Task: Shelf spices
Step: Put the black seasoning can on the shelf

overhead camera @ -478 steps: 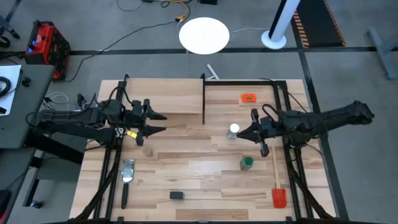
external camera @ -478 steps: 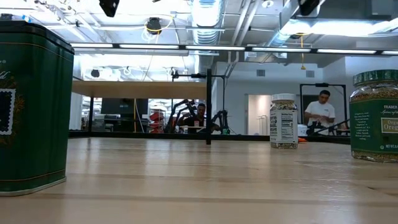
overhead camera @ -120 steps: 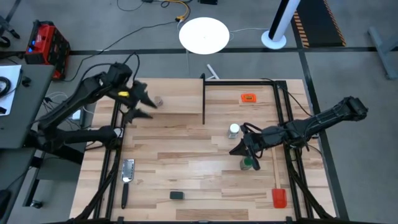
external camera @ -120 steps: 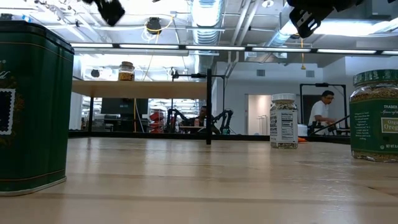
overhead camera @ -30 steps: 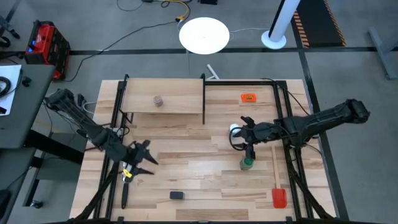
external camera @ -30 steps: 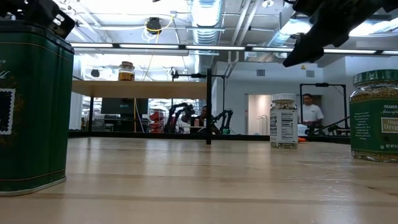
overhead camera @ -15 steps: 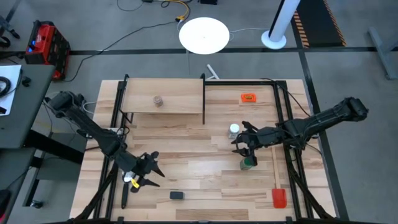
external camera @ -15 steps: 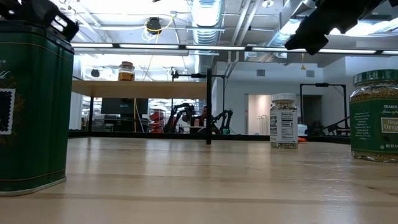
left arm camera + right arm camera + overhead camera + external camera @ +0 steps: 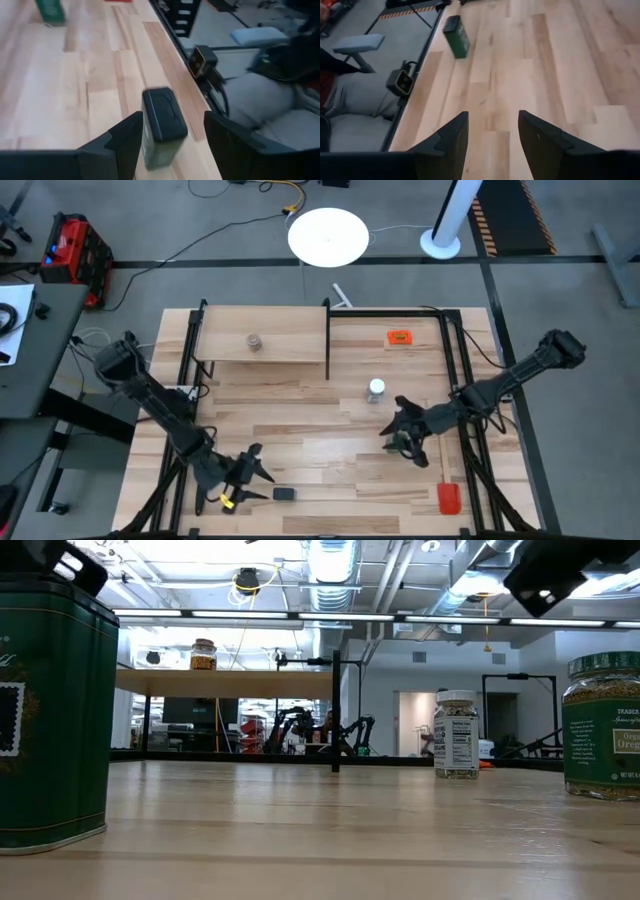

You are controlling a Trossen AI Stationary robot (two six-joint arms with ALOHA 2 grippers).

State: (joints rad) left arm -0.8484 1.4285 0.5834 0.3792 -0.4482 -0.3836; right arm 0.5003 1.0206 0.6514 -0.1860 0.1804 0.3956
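Observation:
A dark green tin with a black lid (image 9: 285,494) (image 9: 50,710) stands on the table near its front edge. My left gripper (image 9: 258,473) (image 9: 173,116) is open and low. It points at the tin (image 9: 162,125), whose top shows between the fingers; I cannot tell whether they touch it. My right gripper (image 9: 398,432) (image 9: 493,114) hangs open with nothing between its fingers, above the green-lidded jar (image 9: 602,725), which it covers in the high view. The white-lidded jar (image 9: 376,389) stands on the table. The brownish jar (image 9: 254,341) stands on the light-wood shelf (image 9: 290,330).
An orange tag (image 9: 400,337) lies at the far right. A red spatula head (image 9: 448,498) with a wooden handle (image 9: 441,455) lies along the right side. A small camera (image 9: 202,60) is mounted at the table's front edge, close to the tin. Bare boards lie in the table's middle.
My left gripper has gone toward the table's near edge, sinking, up to the tin. My right gripper has swung from beside the white-lidded jar toward the near edge, to above the green-lidded jar. The brownish jar has moved onto the shelf; no other jar and no tin has moved.

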